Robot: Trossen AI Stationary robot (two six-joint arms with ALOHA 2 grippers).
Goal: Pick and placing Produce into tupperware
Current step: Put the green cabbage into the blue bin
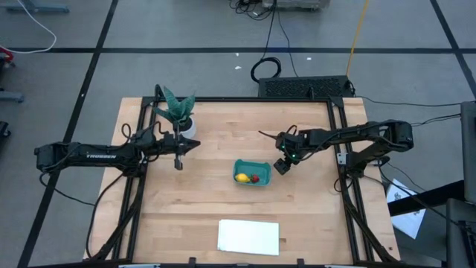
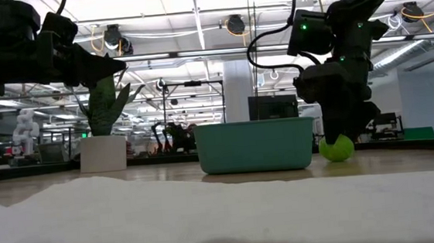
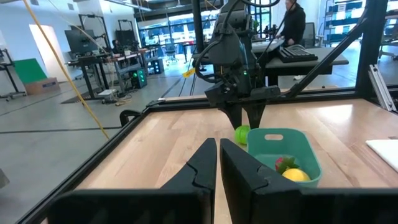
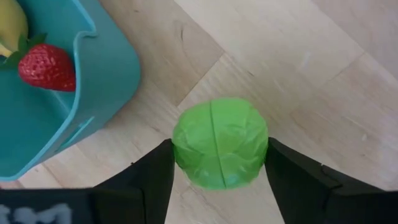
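Note:
The teal tupperware (image 1: 251,165) sits mid-table with the yellow lemon (image 1: 242,177) and the red strawberry (image 1: 254,178) lying inside it. The green ball (image 4: 221,150) rests on the wood just off the tub's right end, also seen as the ball (image 2: 336,148) in the low view. My right gripper (image 4: 219,148) points down over the ball and is closed on it. My left gripper (image 1: 178,161) hovers shut to the tub's left, near the plant, touching nothing. My right gripper pinches the green ball across its widest part, one finger (image 4: 152,177) on each side (image 4: 186,155). The fingers come from above, pointing down. The ball's underside (image 2: 337,158) sits on or just at the table beside the tub's wall.
A spiky plant in a white pot (image 1: 179,117) stands at the far left, close to my left gripper. A flat white sheet (image 1: 248,236) lies near the table's near edge. A black frame (image 1: 338,134) borders the table. Bare wood lies between tub and sheet.

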